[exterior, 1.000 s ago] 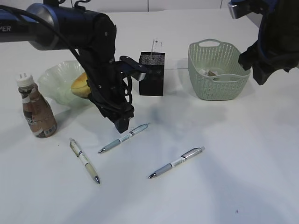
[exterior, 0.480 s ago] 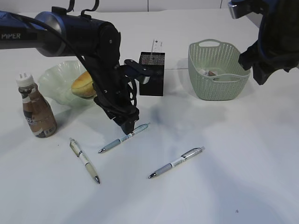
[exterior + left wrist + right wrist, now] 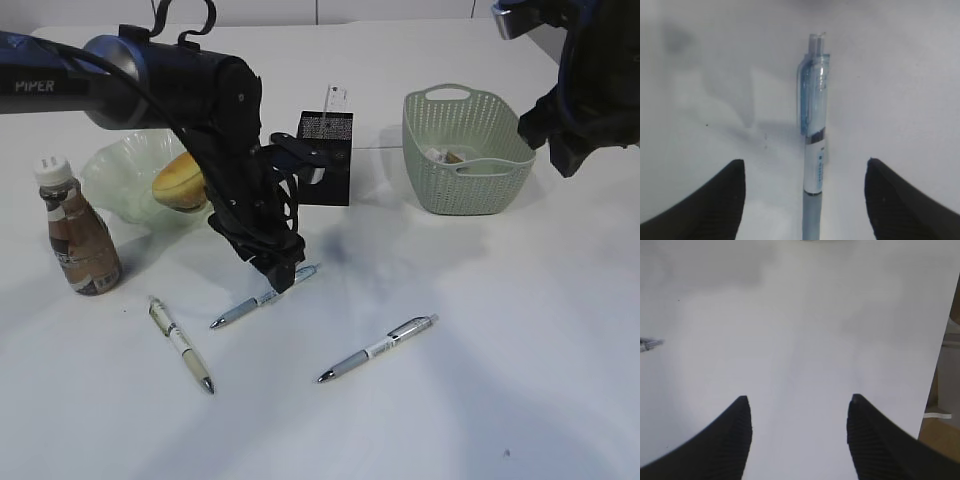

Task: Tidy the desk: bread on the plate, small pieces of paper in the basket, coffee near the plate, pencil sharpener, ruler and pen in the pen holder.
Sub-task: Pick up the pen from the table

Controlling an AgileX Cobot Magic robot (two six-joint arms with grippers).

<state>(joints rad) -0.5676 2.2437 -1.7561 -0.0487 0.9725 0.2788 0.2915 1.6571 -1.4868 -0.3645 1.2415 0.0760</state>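
Observation:
My left gripper [image 3: 283, 274] stands open low over the desk [image 3: 500, 330], its fingers either side of a pale blue pen [image 3: 814, 135] without touching it. That pen [image 3: 240, 309] lies slanted; a grey pen [image 3: 378, 348] and a cream pen [image 3: 180, 343] lie nearby. The bread [image 3: 176, 180] rests in the plate [image 3: 120, 170]. The coffee [image 3: 80, 240] stands left of the plate. The ruler [image 3: 335, 100] sticks up from the pen holder [image 3: 326, 165]. Small pieces of paper [image 3: 445, 155] lie in the basket [image 3: 465, 150]. My right gripper [image 3: 797, 400] hangs open and empty, high at the right. The pencil sharpener is out of view.
The left arm [image 3: 170, 75] reaches over the plate and in front of the pen holder. The right arm [image 3: 580, 90] hangs beside the basket's right rim. The desk's right edge [image 3: 940, 365] shows in the right wrist view.
My left gripper has come down and to the right, to the clip end of the blue pen. The right arm has barely moved.

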